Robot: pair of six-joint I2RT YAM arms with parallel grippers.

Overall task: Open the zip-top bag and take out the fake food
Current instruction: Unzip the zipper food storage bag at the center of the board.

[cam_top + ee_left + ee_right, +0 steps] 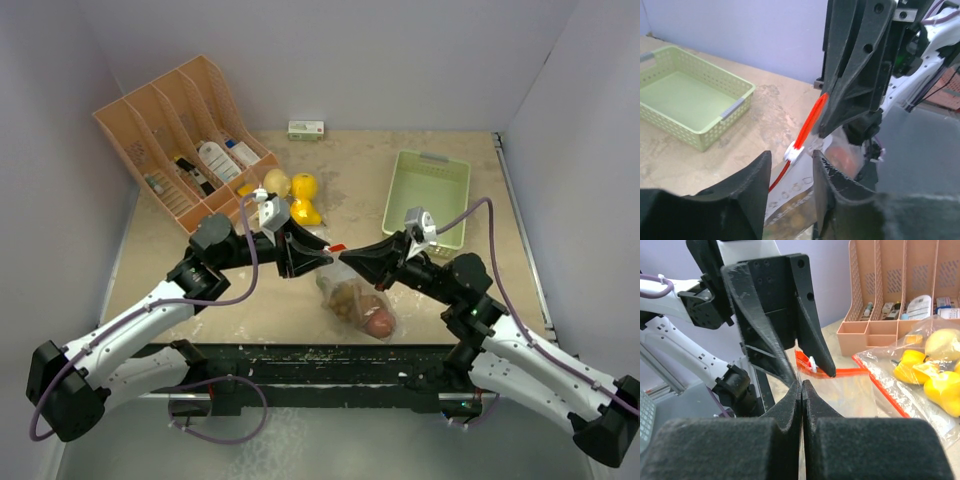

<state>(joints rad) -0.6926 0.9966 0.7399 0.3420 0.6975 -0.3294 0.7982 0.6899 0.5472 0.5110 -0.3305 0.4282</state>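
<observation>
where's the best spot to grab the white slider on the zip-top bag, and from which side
Pinch the white slider across its two flat faces, the open left end effector coming in along the red zip strip from the left arm's side. The shut right end effector holds the zip-top bag raised, so both faces look free.

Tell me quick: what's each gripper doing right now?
Left gripper: open around the red zip strip, not clamping it.
Right gripper: closed on the top edge of the clear plastic zip-top bag.
</observation>
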